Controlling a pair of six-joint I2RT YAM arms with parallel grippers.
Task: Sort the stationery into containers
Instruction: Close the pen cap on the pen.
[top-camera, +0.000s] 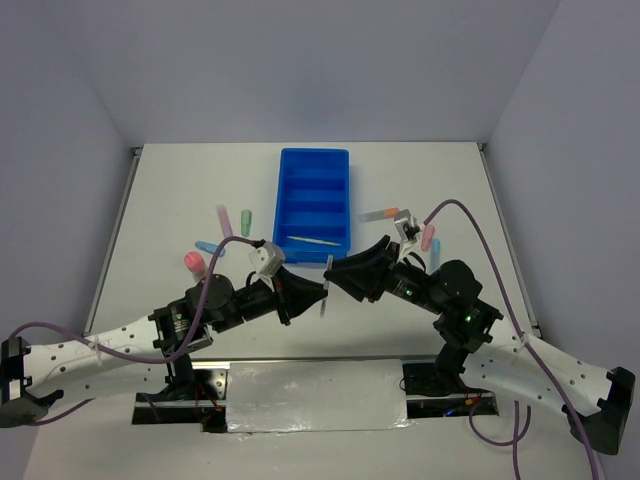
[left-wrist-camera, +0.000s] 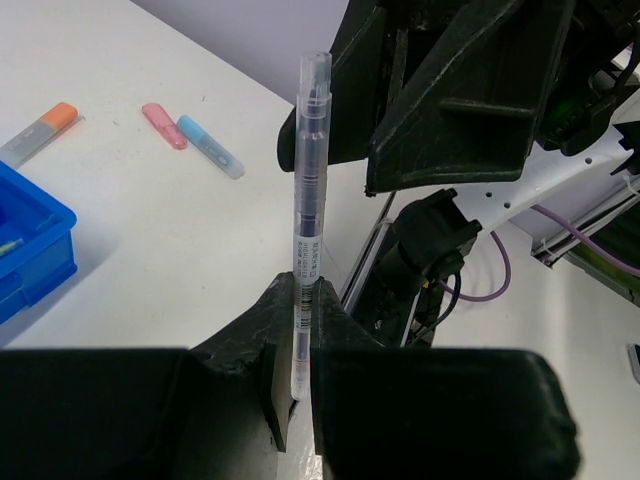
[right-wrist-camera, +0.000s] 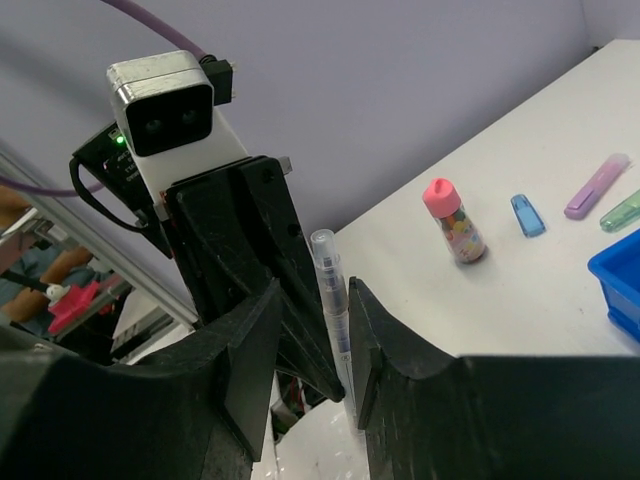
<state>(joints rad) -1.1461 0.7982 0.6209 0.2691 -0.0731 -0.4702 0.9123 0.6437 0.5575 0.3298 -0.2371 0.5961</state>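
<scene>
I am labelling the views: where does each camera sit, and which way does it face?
Top external: above and behind the arm bases, looking down on the table; left arm and right arm show.
Left wrist: on the left arm, looking rightward; left gripper shut on the clear pen.
Right wrist: looking leftward; right gripper open around it.
Shared: all see the pen.

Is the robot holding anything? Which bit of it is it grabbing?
The left tool pinches a thin clear pen near its lower end. The right tool stands open around the pen's upper part, not gripping it.
</scene>
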